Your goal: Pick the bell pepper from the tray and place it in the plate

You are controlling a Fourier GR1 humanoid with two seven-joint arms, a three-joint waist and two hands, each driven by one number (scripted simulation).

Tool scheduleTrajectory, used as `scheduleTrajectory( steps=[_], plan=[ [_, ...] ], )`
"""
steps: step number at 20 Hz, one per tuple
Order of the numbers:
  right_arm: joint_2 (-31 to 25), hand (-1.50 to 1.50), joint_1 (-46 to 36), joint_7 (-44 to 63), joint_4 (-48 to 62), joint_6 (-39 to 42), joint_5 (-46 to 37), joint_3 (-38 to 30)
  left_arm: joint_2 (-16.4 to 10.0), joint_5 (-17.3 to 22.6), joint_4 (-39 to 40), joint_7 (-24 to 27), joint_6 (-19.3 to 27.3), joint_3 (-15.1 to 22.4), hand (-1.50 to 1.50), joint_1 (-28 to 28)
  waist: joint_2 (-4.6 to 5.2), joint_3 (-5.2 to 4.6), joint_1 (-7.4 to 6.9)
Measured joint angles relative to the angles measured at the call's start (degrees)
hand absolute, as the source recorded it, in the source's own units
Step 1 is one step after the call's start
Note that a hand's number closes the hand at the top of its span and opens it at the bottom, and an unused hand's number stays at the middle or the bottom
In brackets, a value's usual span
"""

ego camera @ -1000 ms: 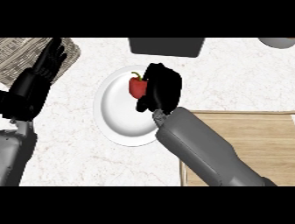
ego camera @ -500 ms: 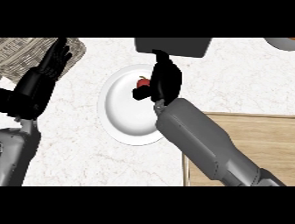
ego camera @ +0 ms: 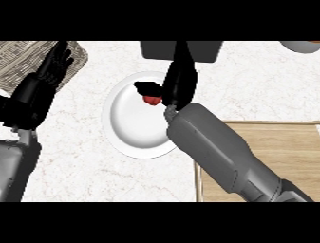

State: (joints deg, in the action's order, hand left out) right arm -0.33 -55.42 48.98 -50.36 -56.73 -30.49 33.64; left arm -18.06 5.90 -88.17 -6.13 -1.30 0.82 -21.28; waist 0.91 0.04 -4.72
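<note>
— Right hand (ego camera: pixel 175 88): open or closed?
— Open. Fingers (ego camera: pixel 181 61) stretched straight toward the far edge of the counter, thumb spread out to the left. Curled round nothing.
— And the bell pepper (ego camera: pixel 152 99)?
— Just under the thumb, close against the palm side of the hand. Only a small red patch visible, the rest hidden by the hand. Sits over the upper part of the plate (ego camera: pixel 134 133), inside its rim. Touching the hand or merely beside it: cannot tell.
— Off the tray, then?
— Yes. Wooden tray (ego camera: pixel 274 152) at the lower right, well apart from the pepper. Partly covered by the grey right forearm, lying across its left side and reaching up over the right edge of the plate.
— Around the plate?
— White marbled counter (ego camera: pixel 260 90) on every side. Dark grey box (ego camera: pixel 204 50) at the far edge, behind the fingertips. Part of a pale bowl (ego camera: pixel 304 46) in the far right corner.
— Left hand (ego camera: pixel 42 88)?
— Open too, fingers straight and pointing up, resting at the left of the view. Stands in front of a woven basket (ego camera: pixel 8 61) in the far left corner. Well apart from both plate and pepper.
</note>
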Motion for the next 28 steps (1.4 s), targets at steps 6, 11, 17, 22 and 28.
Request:
scheduleTrajectory(
  steps=[6, 11, 17, 22, 28],
  plan=[
    [-0.03, -1.5, 4.28, -3.17, -3.17, -6.52, 2.0, -0.3, -0.64, 0.02, -1.3, 0.15, 0.04, -1.48, 0.0, 2.79, -0.64, -0.02, 2.54],
    [-1.05, -1.5, 13.49, -5.34, -12.65, -9.04, 0.11, 0.11, -0.98, -0.47, -3.69, -0.69, 0.6, -2.54, 0.0, 5.25, -1.1, -0.02, 4.44],
    [-7.7, -1.5, 28.68, -6.34, -30.18, -7.94, -2.77, 2.42, -1.06, -0.55, -4.79, -0.95, 0.28, -3.82, 0.0, 6.65, -1.25, -0.04, 5.51],
    [-14.28, -1.5, 39.87, -7.44, -42.97, -6.0, -3.38, 2.86, -0.44, -0.89, -5.38, -1.38, 0.02, -4.22, 0.0, 6.66, -1.14, -0.04, 5.42],
    [-18.7, -1.5, 50.5, -9.01, -54.8, -3.41, -5.18, 2.68, 0.12, -1.53, -2.86, 0.37, -1.4, -5.11, 0.0, 6.1, -1.03, -0.04, 5.27]
  ],
)
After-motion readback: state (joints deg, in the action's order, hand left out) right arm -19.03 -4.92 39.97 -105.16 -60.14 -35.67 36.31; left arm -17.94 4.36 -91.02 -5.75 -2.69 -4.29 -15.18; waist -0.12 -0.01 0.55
